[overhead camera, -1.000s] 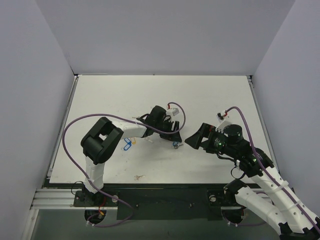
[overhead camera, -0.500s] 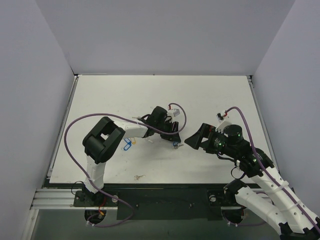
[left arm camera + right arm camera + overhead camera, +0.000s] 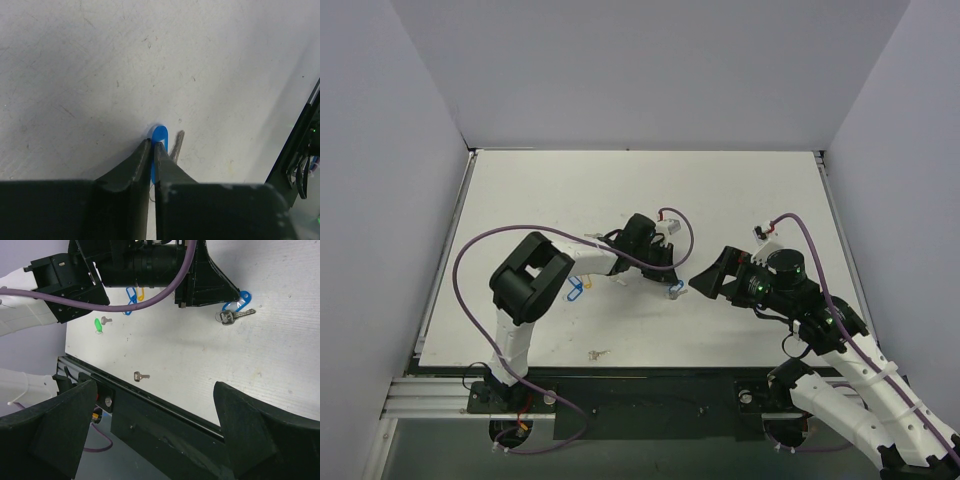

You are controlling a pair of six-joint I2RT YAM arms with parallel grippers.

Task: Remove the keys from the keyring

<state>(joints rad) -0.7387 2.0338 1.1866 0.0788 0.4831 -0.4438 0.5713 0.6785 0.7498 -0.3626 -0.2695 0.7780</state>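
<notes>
Left of centre in the top view, the left gripper sits low over the worktop. Its jaws, wide a second ago, have narrowed until they pinch the blue keyring by its tag, at lower centre of the left wrist view. The silver key lies flat just right of the tag, apparently still on the ring. This looks like the anchoring hold the task needs. Further right, the right gripper hovers near, jaws wide and empty, probably next to take the key.
</notes>
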